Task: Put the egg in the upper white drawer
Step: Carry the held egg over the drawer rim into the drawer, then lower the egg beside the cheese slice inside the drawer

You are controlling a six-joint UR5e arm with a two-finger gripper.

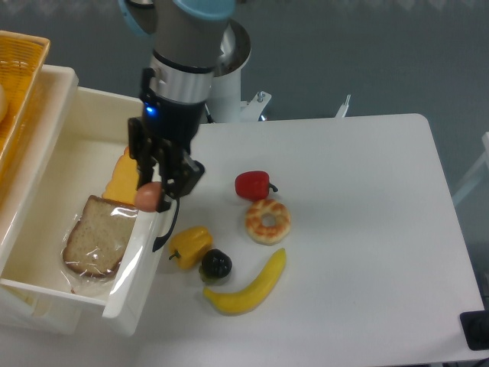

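White surface (367, 229): black two-finger claw (155, 197) pinched small pinkish-tan oval egg (148, 196) above front panel of open cream-white plastic drawer (84, 115).

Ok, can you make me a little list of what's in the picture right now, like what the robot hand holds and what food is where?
gripper: shut on the egg, above the front edge of the upper white drawer
drawer state: pulled open
in drawer: wrapped bread slice, orange slice behind it
on table: red pepper, donut, yellow pepper, small dark round item, banana
top left: yellow wicker basket
egg in drawer: not yet
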